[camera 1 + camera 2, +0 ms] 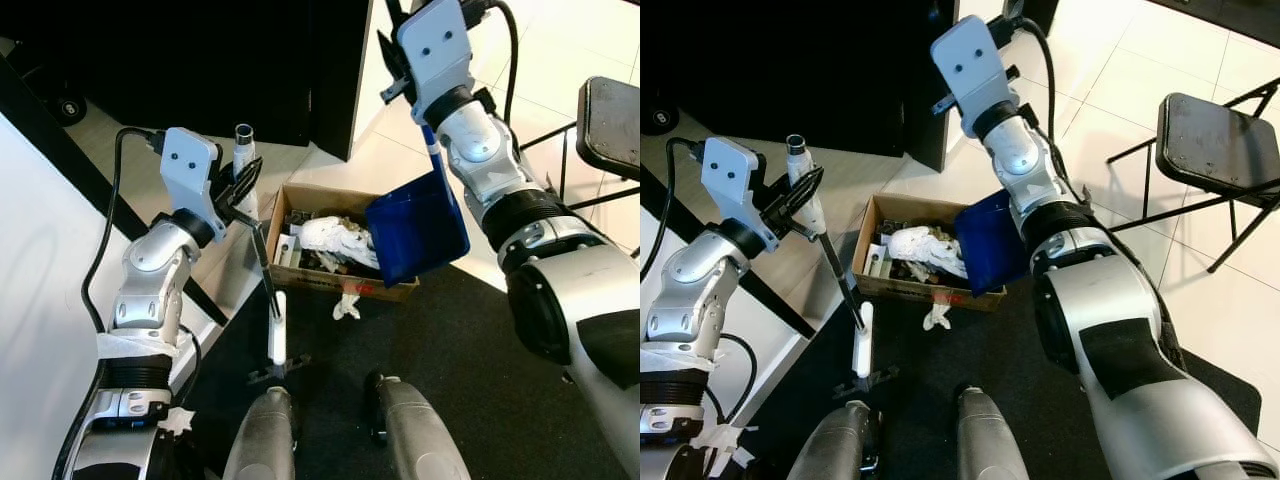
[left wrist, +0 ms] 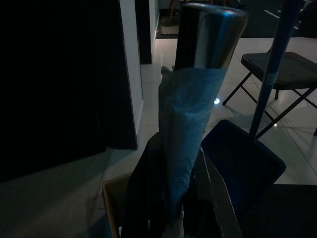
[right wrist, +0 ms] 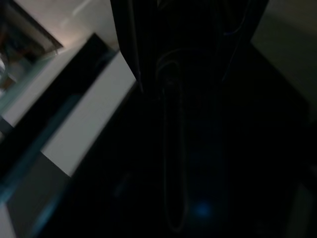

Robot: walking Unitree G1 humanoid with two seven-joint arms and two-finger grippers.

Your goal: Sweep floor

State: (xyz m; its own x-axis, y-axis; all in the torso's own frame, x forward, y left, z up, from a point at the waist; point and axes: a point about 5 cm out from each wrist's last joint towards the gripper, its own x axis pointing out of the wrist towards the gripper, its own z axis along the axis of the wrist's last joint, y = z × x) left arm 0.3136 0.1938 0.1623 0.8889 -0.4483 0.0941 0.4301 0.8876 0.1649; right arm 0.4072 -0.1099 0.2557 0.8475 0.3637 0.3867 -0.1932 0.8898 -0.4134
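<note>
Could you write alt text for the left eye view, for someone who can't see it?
A robot's right gripper tips a blue dustpan over a cardboard box of crumpled rubbish, while its left gripper holds a broom handle upright beside the box.

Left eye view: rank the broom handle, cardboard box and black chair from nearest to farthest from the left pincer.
1. Broom handle: held in the left pincer itself.
2. Cardboard box: on the floor just to its right.
3. Black chair: far right, beyond the right arm.

Silver arms point(image 1: 150, 275), black cables point(image 1: 100, 250)
</note>
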